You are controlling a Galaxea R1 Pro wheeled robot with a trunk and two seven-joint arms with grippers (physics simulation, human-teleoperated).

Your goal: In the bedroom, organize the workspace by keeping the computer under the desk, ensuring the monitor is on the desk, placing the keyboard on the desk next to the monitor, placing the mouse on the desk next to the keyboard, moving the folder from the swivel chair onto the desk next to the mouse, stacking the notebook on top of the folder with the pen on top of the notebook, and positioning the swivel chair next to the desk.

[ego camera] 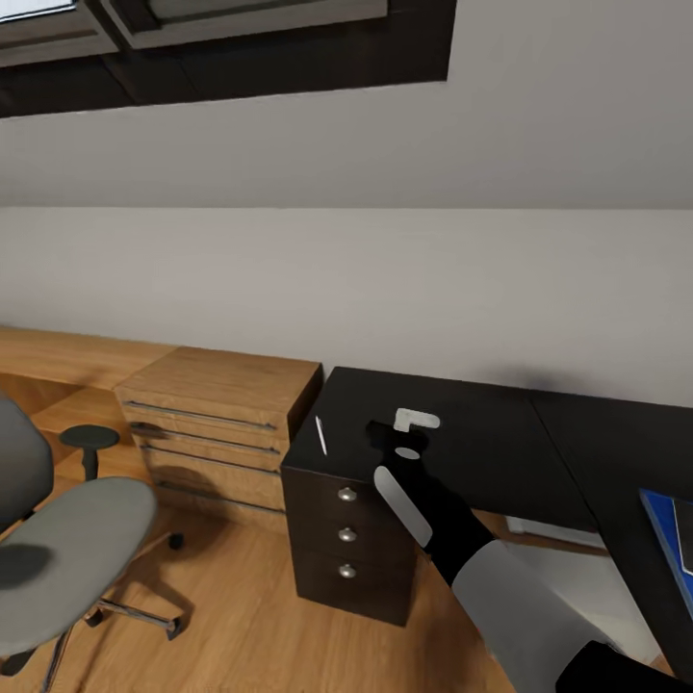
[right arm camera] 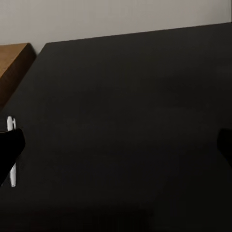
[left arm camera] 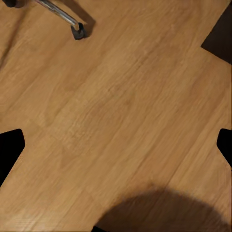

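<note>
There's the pen (ego camera: 321,435), a thin white stick lying flat on the black counter (ego camera: 500,433), right at its left end above the dark drawer unit (ego camera: 346,534); its long axis runs front to back, the far tip leaning slightly left toward the wall. Just to its right the right hand (ego camera: 399,438) hovers low over the black top, near the pen but not touching it. From the right wrist camera the pen (right arm camera: 11,152) shows as a pale sliver partly behind one dark fingertip (right arm camera: 8,147), and the two fingertips stand far apart at opposite edges, so that hand is spread wide with nothing between. Further right along the counter, at the picture's edge, sits the blue folder (ego camera: 664,539) with a dark flat thing on top, most likely the notebook (ego camera: 685,534). Left of the counter stands a low light-wood cabinet (ego camera: 217,414), and in front of it the grey swivel chair (ego camera: 67,553) on the wood floor (ego camera: 260,626), well apart from the counter. The left hand (left arm camera: 116,145) faces that floor (left arm camera: 125,111), fingertips also spread wide and empty, one chair castor (left arm camera: 78,31) in sight.
</note>
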